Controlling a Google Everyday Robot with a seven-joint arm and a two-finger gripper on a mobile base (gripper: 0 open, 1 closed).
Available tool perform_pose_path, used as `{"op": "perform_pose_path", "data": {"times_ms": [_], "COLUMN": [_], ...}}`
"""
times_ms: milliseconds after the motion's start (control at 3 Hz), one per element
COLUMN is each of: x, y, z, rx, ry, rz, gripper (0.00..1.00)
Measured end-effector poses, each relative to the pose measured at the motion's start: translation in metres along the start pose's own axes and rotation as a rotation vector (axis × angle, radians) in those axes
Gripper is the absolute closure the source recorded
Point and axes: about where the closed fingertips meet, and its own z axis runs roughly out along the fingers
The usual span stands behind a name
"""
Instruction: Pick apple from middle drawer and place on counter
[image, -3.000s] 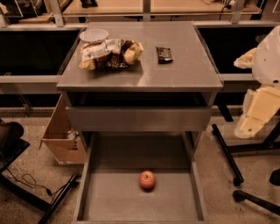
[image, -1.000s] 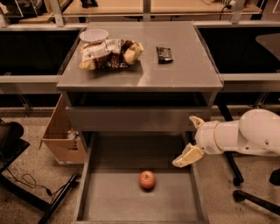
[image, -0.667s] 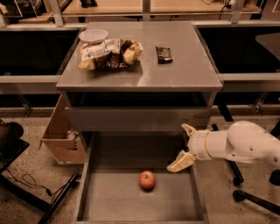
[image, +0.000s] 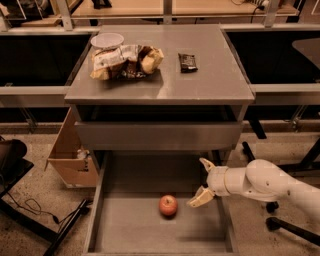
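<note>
The gripper on the white arm has swung left into the shallow grey metal middle drawer, fingers spread wide, just beside the small red-orange apple; a grasp looks next.

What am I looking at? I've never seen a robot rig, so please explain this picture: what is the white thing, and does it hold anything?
It is one picture, looking down on a grey cabinet from its front. The white limb at right is the robot's arm. Its gripper, two fingers spread open, hangs over the middle drawer, just right of the apple, holding nothing. The apple lies on the drawer's floor. The counter above carries snack bags, a white round container and a dark packet. A cardboard box stands at left.
</note>
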Motion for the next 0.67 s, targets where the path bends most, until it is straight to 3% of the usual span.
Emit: {"op": "perform_pose_path", "data": {"times_ms": [333,667], "x": [0.0248,0.0225], "y": [-0.0009,0.0005], "z": [0.0388,0.0394], "rx": [-0.015,-0.022], "ry": [-0.003,-0.001], "rz": [-0.005,-0.008], "gripper": [0.00,0.00]}}
